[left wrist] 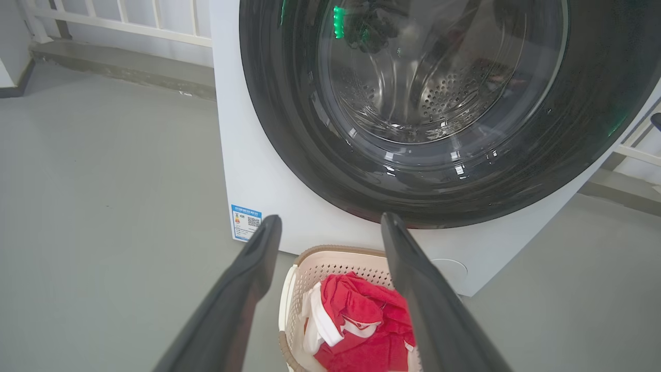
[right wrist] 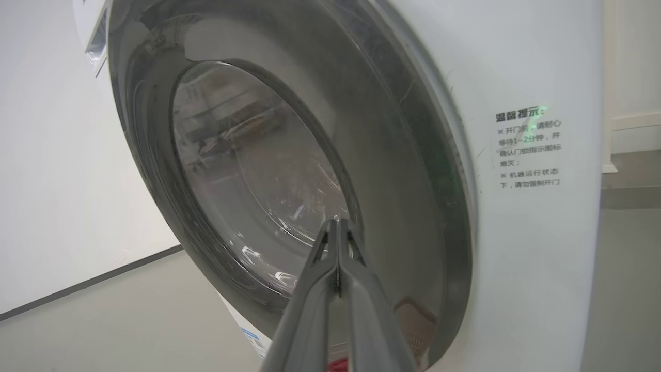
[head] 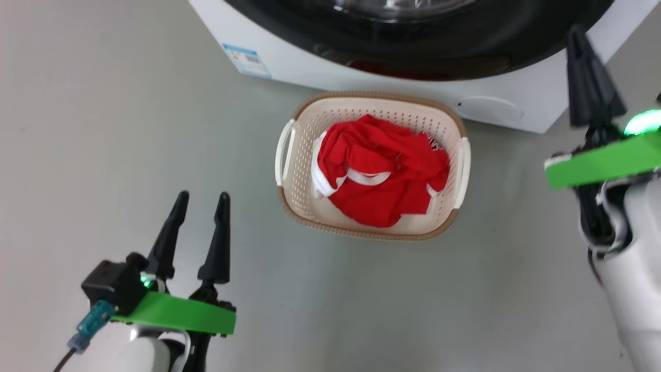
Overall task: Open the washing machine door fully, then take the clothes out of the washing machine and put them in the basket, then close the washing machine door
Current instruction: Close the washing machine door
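Note:
The washing machine [head: 310, 67] [left wrist: 268, 170] [right wrist: 532, 258] is white, and its door [head: 465, 51] [left wrist: 516, 170] [right wrist: 392, 155], with a black rim, lies flat against the front. On the floor before it stands the cream basket [head: 299, 170] [left wrist: 330, 258], and the clothes [head: 382, 170] [left wrist: 361, 320], red with white trim, lie inside it. My left gripper [head: 202, 199] [left wrist: 330, 222] hangs open and empty, left of the basket. My right gripper [head: 577, 31] [right wrist: 336, 221] is shut on nothing. Its tips point at the door by the edge of the glass bowl; I cannot tell if they touch.
A blue label [head: 248, 60] [left wrist: 246, 222] sits low on the machine's front and a round cover [head: 488, 108] at its lower right corner. A white railing [left wrist: 103, 20] runs behind the machine. Grey floor [head: 103, 129] spreads all around the basket.

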You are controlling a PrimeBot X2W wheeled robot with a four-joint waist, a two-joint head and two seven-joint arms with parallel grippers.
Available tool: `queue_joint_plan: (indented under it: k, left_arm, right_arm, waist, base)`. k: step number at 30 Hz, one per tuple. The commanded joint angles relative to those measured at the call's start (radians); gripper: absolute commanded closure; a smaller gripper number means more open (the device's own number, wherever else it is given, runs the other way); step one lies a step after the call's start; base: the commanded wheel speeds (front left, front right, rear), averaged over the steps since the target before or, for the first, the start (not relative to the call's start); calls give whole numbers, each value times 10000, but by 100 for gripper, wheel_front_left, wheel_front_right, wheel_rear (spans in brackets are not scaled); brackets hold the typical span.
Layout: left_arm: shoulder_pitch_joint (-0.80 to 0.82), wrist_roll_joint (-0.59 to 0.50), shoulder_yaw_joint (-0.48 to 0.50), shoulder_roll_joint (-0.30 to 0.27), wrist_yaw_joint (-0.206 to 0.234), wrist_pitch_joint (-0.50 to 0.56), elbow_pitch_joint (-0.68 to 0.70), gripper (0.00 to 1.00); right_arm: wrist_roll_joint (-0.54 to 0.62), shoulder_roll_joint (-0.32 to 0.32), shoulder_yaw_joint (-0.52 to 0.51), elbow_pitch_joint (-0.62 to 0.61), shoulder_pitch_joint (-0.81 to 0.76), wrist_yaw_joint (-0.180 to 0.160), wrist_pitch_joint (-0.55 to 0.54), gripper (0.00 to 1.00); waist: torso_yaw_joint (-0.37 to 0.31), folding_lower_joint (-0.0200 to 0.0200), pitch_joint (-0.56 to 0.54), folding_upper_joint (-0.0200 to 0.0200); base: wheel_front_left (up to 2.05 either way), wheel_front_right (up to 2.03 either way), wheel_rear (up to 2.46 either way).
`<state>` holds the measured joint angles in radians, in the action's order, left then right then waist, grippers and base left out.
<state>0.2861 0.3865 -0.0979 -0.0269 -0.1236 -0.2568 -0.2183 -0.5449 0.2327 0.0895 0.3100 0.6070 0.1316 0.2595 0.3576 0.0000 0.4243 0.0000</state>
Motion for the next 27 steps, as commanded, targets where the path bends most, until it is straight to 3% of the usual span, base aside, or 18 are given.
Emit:
queue_joint_plan:
  k: [1, 17, 27]
  left_arm:
    - [-181, -84, 410, -233, -23, -49, 162, 0]
    - [-1279, -1026, 910, -233, -69, -49, -54, 0]
    - [-1831, -1175, 989, -399, -70, -49, 75, 0]
  right_arm:
    - [-36, -110, 228, -340, -251, -9, 23, 0]
    - [22, -142, 538, -778, -3551, -9, 23, 0]
    - [29, -200, -48, -986, -5029, -9, 23, 0]
  waist:
    - [-259, 0, -393, 0]
    - [-1282, 0, -2041, 0]
    - [-1897, 0, -2777, 0]
  base:
    - [0, 0, 0]
    - [0, 0, 0]
    - [0, 0, 0]
